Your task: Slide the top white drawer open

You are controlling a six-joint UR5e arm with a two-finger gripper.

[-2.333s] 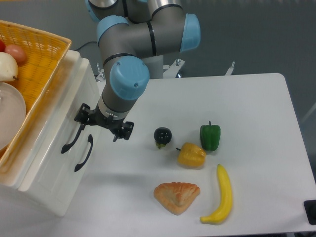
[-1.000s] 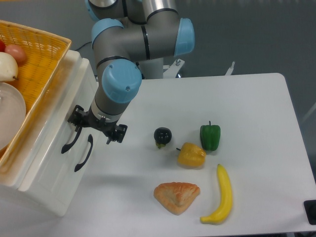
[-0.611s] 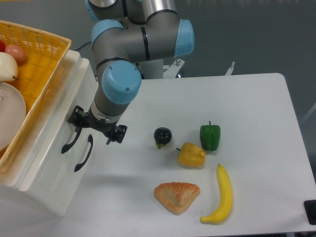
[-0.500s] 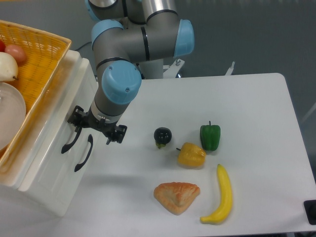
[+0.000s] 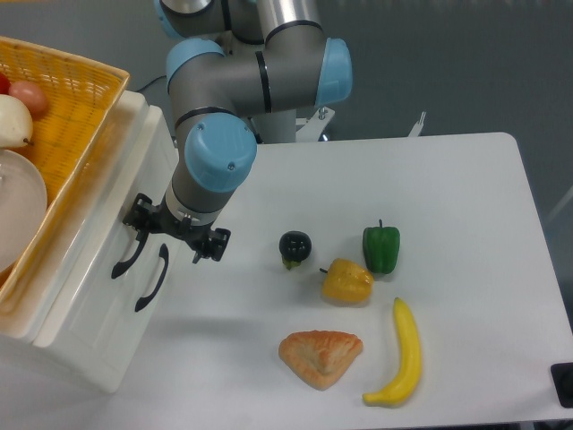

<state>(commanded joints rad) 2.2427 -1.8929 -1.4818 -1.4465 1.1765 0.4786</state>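
With our black two-finger gripper (image 5: 176,230) spread wide at the glossy white top drawer's (image 5: 98,242) curved black handle (image 5: 131,252), we should clamp it squarely, then pull straight outward.

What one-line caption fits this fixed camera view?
UR5e tool at the top white drawer handle, drawer not visibly pulled out, food items on the table.

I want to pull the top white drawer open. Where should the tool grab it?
Judging by its shape, grip the upper curved black handle on the top white drawer, coming from the table side. It bows out from the flat front, leaving a gap for one finger behind the bar.
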